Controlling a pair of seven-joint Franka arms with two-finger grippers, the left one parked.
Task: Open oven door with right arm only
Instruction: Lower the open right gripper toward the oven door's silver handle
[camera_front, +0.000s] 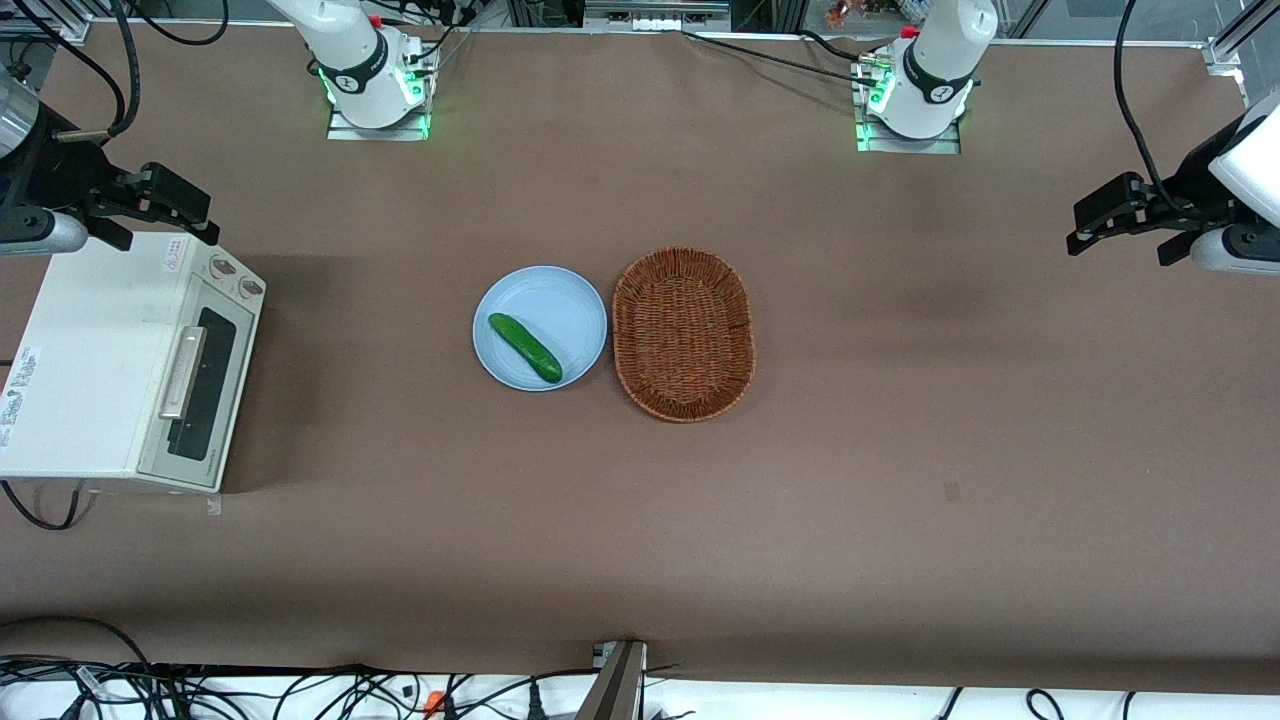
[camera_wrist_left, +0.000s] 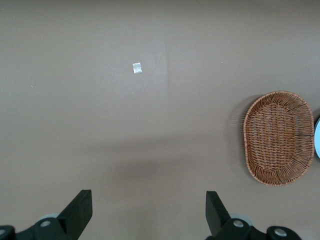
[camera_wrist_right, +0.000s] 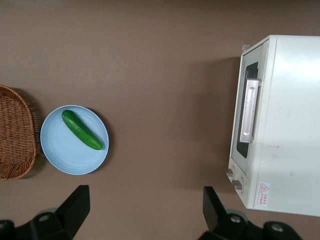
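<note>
At the working arm's end of the table stands the cream-white toaster oven (camera_front: 110, 365), its top facing the front camera and its front turned toward the middle of the table. The oven door (camera_front: 200, 385) is shut flat against the body, with the dark glass window framed in the panel and the silver bar handle (camera_front: 183, 372) lying along its upper edge. Two round knobs (camera_front: 235, 277) sit on the control strip beside the door, at the end farther from the front camera.

The right arm (camera_front: 30, 190) hangs above the oven's corner that lies farther from the front camera. Its gripper (camera_front: 185, 215) floats in the air just above that corner, near the knobs, touching nothing. In the wrist view the two black fingers (camera_wrist_right: 75, 205) stand wide apart with only brown table between them, and the oven door (camera_wrist_right: 246, 120) and its handle (camera_wrist_right: 250, 110) lie well clear of them.

Near the middle of the table rests a light blue plate (camera_front: 575, 300) with a green cucumber (camera_front: 524, 347) lying slantwise on it. Just beside the plate, toward the parked arm's end, sits an oval wicker basket (camera_front: 682, 333), its rim almost touching the plate's edge. The brown table (camera_front: 900, 420) carries a small pale mark nearer the front camera.
</note>
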